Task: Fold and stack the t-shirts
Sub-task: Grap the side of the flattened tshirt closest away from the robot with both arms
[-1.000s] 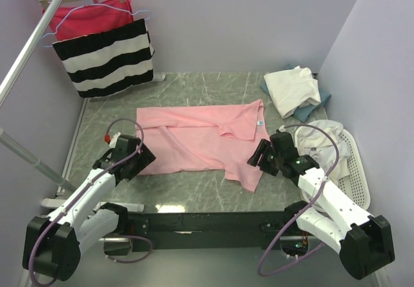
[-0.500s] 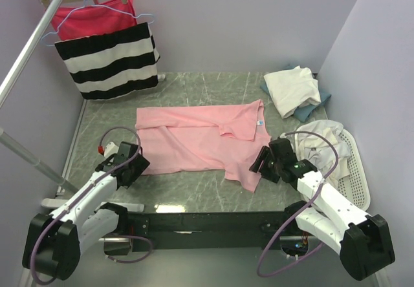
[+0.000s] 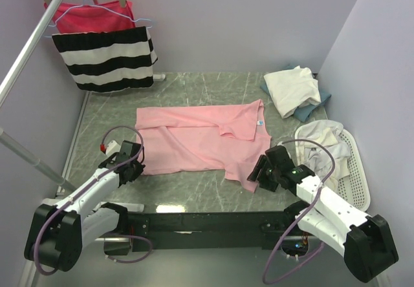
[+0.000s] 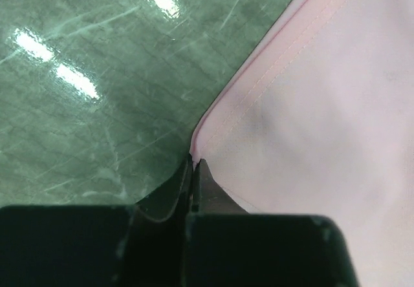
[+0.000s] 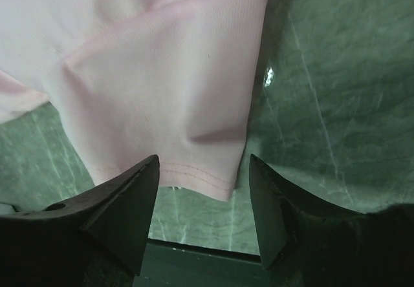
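Now working the pink t-shirt (image 3: 194,145), spread part-folded on the desk (image 3: 194,193) between the two sets of jaws. At the left jaws: clamped shut on only the very corner of its hem; might well slip free on the lift, with so thin a bite. At the right jaws: parted, astride a hemmed flap, probably a sleeve, gripping nothing; could pinch unevenly and drag the fold askew. Outward of the right jaws: a white basket (image 3: 359,177), holding rumpled cream-white tees (image 3: 320,138). Farther beyond, uncontained: a folded cream-white tee (image 3: 292,88) atop a blue tee (image 3: 321,99).
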### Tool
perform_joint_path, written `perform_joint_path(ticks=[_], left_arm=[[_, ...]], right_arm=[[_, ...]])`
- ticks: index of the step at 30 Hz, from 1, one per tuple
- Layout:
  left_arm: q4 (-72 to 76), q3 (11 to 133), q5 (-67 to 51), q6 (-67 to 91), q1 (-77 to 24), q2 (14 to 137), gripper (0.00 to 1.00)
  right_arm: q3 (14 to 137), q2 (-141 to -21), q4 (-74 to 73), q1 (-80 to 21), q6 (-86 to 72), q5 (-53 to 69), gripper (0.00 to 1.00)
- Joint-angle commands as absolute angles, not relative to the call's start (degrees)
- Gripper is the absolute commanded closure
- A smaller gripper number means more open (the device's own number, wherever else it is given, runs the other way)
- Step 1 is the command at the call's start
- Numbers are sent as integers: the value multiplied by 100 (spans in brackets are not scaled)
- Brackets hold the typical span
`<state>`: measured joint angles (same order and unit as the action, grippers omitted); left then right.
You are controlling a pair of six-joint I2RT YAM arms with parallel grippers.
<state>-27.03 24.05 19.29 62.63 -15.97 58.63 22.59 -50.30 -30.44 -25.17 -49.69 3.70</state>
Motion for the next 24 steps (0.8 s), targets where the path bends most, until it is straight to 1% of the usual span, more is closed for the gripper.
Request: perform_joint_path(ticks=[1,4,10,12,13,16,21,24], left_arm=[[-2602,2373,1881,6170,-1617,5687,99],[-2654,2434,1863,6135,-1617,5608,99],[-2672,2487,1811,6065,-1608,5520,99],[-2689,2505,1811,6047,-1608,5520,99],[-2698,2531,1802,6029,-1617,5511,99],[-2916,2688,1845,5986,-1608,5493,99],[-3453,3014,1977,5994,-1617,5177,99],[-3498,3032,1925,6047,-1608,4984,99]], right_arm=[[2250,-5237,-2945,-2715,-5168,352,36],[2268,-5563,-2752,-2856,-5229,369,39],[2241,-5985,-2496,-2918,-5273,299,57],[2259,-5994,-2574,-2927,-5300,150,83],[2276,-5959,-2636,-2927,-5300,97,100],[2399,-5547,-3048,-2936,-5370,-183,100],[2741,-4326,-4260,-2927,-5651,-869,100],[2795,-3921,-4709,-2936,-5792,-958,100]])
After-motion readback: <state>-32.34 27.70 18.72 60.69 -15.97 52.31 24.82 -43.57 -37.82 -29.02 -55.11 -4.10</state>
